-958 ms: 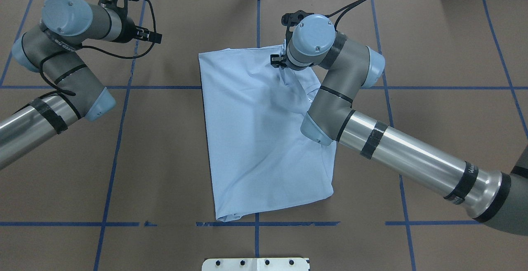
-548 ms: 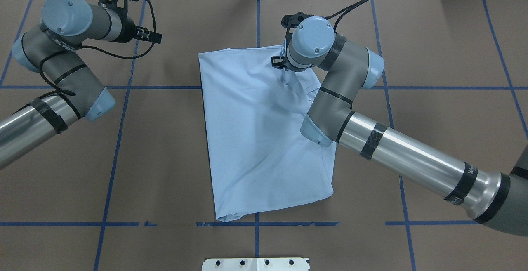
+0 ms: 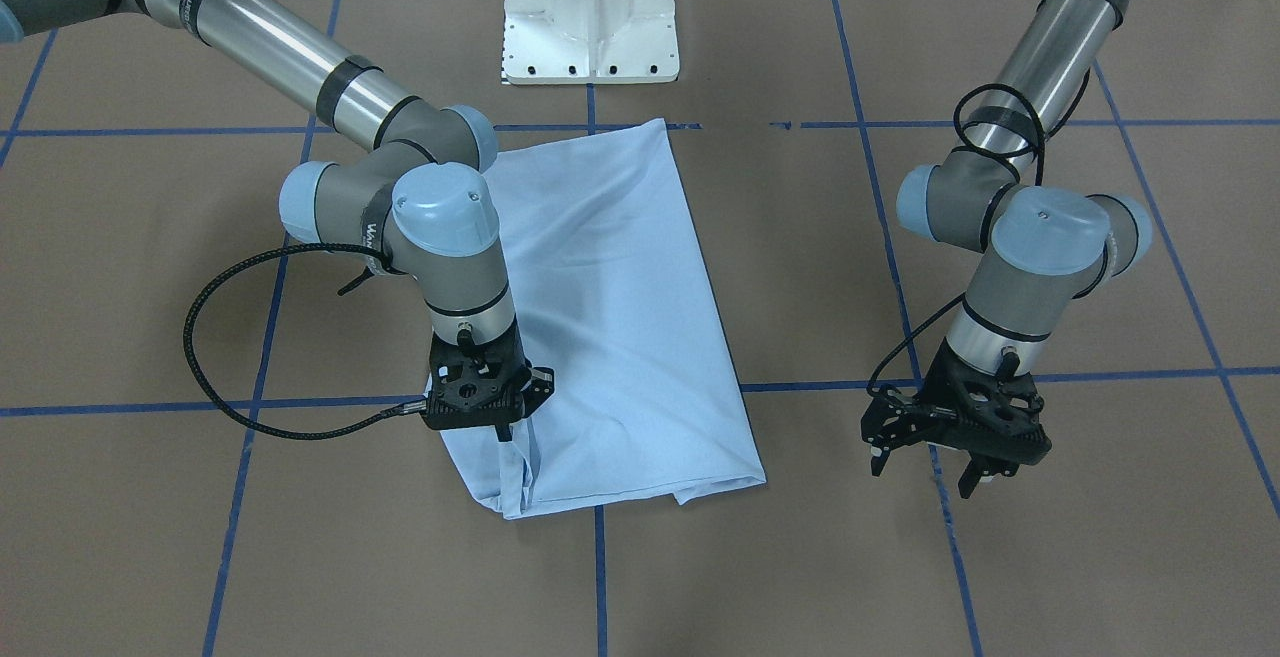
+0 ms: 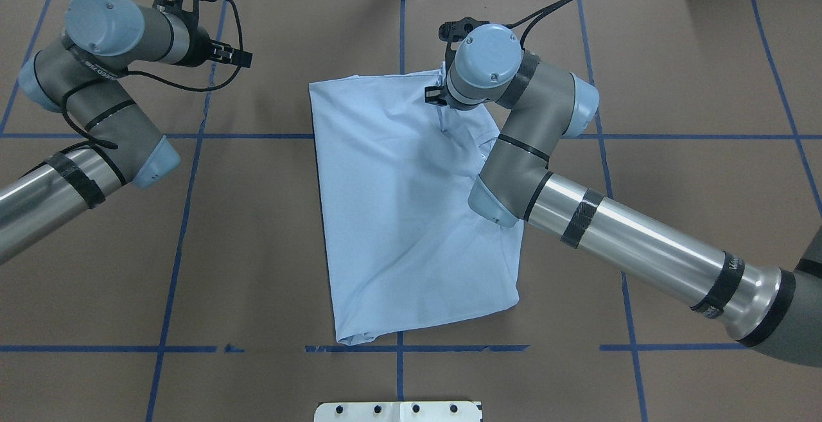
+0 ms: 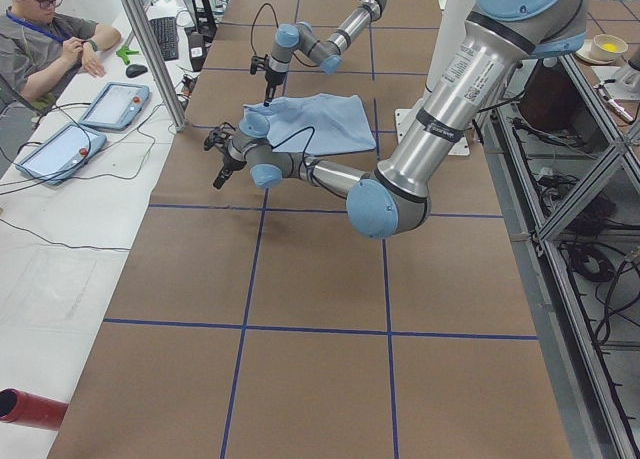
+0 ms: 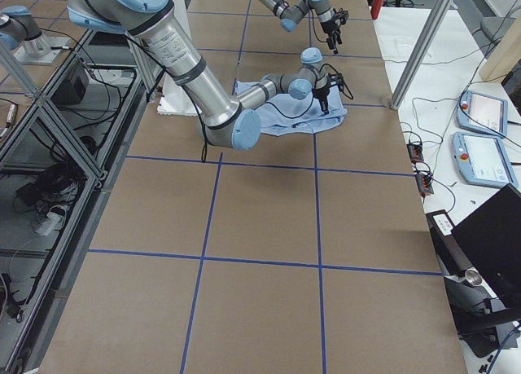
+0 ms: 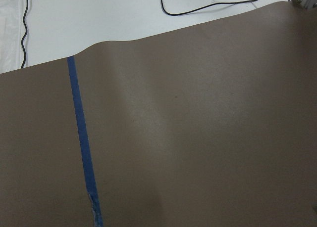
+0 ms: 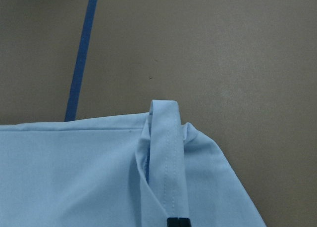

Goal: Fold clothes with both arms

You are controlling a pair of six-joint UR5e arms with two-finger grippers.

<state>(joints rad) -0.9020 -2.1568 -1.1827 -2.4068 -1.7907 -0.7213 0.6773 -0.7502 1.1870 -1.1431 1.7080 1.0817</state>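
Note:
The light blue T-shirt [image 4: 398,216] lies folded lengthwise on the brown table, seen also in the front view as T-shirt [image 3: 620,297]. At its far corner my right gripper [image 4: 437,96] points down and is shut on a hem strip [image 8: 168,158], which runs up from a black fingertip [image 8: 178,221]. From the front, that gripper [image 3: 503,429] holds the cloth slightly raised, with a fold hanging below it. My left gripper [image 3: 920,472] hovers open and holds nothing, well off to the side of the shirt. The left wrist view shows bare table, blue tape and a white surface with black cables.
The white pedestal base [image 3: 590,27] stands at the table's near edge, behind the shirt. Blue tape lines [image 4: 186,216] grid the brown table. A person [image 5: 40,39] sits at a side table with tablets [image 5: 115,104] beyond the far edge. A black cable [image 3: 230,377] loops beside the right wrist.
The right gripper has closed on the hem. The left arm has not moved.

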